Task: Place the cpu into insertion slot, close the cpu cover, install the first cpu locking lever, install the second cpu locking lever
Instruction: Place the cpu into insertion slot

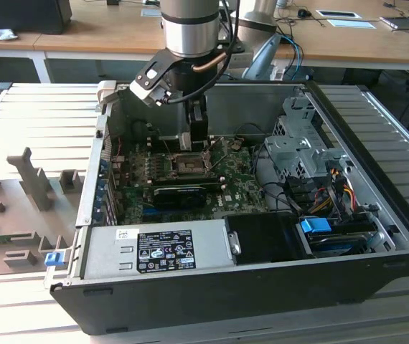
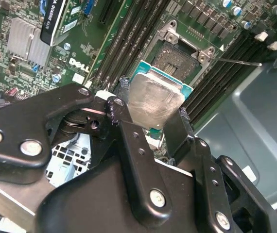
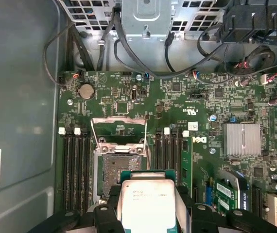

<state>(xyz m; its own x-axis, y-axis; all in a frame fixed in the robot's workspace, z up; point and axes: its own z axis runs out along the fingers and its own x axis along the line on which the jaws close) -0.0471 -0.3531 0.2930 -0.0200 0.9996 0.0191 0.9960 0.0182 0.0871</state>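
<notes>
My gripper (image 2: 153,106) is shut on the cpu (image 2: 154,99), a flat square chip with a silver top and a green edge, pinched by two opposite sides between the black fingers (image 2: 129,136). In the first wrist view the cpu (image 3: 146,201) hangs over the near edge of the insertion slot (image 3: 120,171), a dark square socket that lies bare. The cpu cover (image 3: 118,127) stands tilted up on the slot's far side. A thin locking lever (image 2: 238,62) sticks out beside the insertion slot (image 2: 176,57). In the exterior view the gripper (image 1: 198,140) hovers just above the insertion slot (image 1: 189,166).
Memory slots (image 3: 76,167) flank the socket on both sides. A long black card (image 1: 180,193) lies in front of the socket, and a silver heatsink (image 3: 242,139) sits nearby. The power supply (image 1: 156,248), drive cage (image 1: 299,147), cables (image 3: 129,53) and case walls (image 3: 22,97) hem in the board.
</notes>
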